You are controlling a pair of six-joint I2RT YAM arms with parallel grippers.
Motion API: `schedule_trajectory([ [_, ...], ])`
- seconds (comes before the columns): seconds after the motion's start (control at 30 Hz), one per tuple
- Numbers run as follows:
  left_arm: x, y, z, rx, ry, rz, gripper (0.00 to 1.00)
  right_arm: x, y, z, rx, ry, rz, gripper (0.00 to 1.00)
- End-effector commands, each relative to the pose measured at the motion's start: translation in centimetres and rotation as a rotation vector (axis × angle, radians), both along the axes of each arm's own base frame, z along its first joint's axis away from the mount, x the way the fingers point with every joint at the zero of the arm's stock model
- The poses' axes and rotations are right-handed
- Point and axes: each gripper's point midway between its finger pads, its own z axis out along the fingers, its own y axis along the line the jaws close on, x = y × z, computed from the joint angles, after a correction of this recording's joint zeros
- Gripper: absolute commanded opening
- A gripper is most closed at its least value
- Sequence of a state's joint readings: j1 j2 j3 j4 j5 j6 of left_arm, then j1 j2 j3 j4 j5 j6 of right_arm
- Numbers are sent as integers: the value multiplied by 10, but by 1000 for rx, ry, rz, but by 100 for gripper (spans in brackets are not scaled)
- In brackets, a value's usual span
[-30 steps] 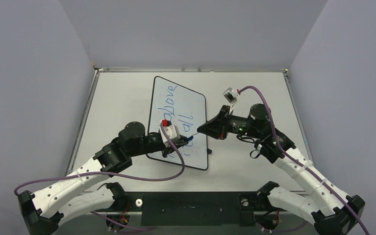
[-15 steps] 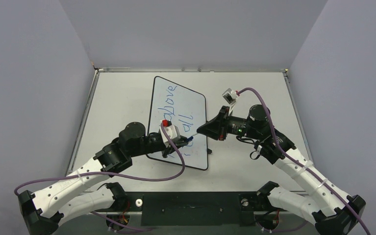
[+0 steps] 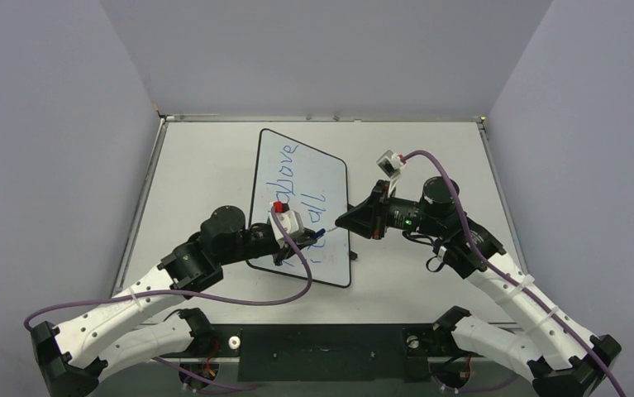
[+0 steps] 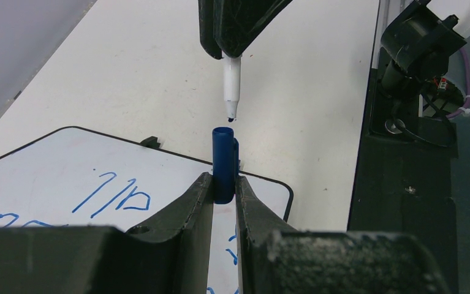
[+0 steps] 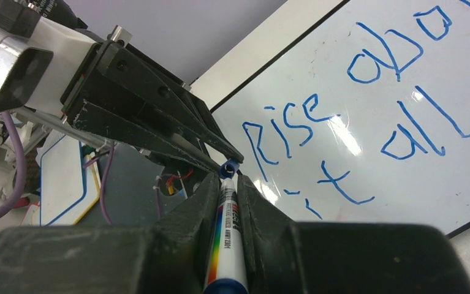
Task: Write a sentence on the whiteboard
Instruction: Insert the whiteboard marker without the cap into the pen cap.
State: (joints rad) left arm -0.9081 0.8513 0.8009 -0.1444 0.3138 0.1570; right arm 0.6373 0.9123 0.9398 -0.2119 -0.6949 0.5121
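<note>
The whiteboard lies tilted on the table, its sentence in blue marker. The right wrist view reads "Rise above it all" in two lines on the board. My left gripper is shut on a blue marker cap, held over the board's near right corner. My right gripper is shut on a white marker. The marker's tip points at the cap's open mouth, a small gap apart. From above, the left gripper and right gripper face each other.
The white table has raised metal edges and grey walls on three sides. A black strip runs along the near edge between the arm bases. The right arm's base shows in the left wrist view.
My right arm has drawn back slightly to the right with the marker. The left arm and the cap have held still.
</note>
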Motion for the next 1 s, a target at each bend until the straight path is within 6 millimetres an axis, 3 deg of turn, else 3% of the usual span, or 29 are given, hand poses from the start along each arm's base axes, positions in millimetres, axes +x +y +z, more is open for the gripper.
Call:
schedule_trajectory([
  [0.0,4,-3,18,-54,-31,11,0,-5,0,41,73,-96,6,0],
  [0.2,5,-3,19,-56,-32,14,0,-8,5,45,106,-86,37,0],
  [0.97,3,0,25,-79,-42,20,0,6,13,15,54,-32,2,0],
])
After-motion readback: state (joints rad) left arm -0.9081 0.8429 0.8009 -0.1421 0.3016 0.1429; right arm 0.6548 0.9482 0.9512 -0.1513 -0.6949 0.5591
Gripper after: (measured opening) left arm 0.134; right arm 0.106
